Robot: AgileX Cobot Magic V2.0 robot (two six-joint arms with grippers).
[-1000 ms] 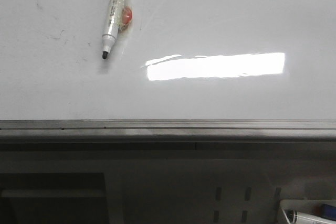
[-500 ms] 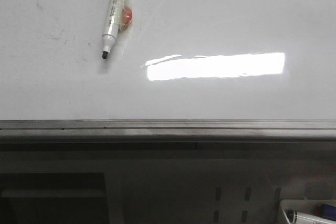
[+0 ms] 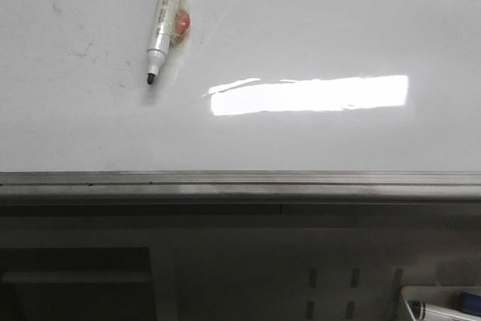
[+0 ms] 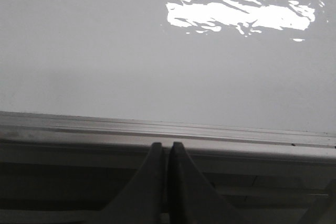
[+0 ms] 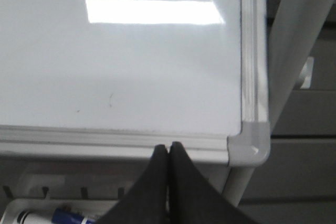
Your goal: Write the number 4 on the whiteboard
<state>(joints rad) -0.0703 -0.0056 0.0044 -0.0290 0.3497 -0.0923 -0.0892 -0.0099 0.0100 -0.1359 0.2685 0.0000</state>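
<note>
No number 4 on the whiteboard (image 3: 316, 28) yet; only faint grey scuffs at the far left and a bright reflection in the middle. The marker (image 3: 163, 22) lies uncapped against the board's upper left, black tip pointing down, a small red blob (image 3: 181, 25) just beside its barrel; whether that holds it there, I cannot tell. It looks light, stiff and smooth, likely to slip, so I'd pinch the barrel's middle, clear of the tip. The board is glossy and hard; only light tip pressure seems called for. Below runs the grey metal rail (image 3: 240, 180). The left end effector (image 4: 168, 153) sits just below that rail with fingers together, empty. The right end effector (image 5: 168, 153), also together and empty, hangs by the board's lower right corner, above a tray (image 5: 31, 207) holding another marker (image 5: 52, 217).
</note>
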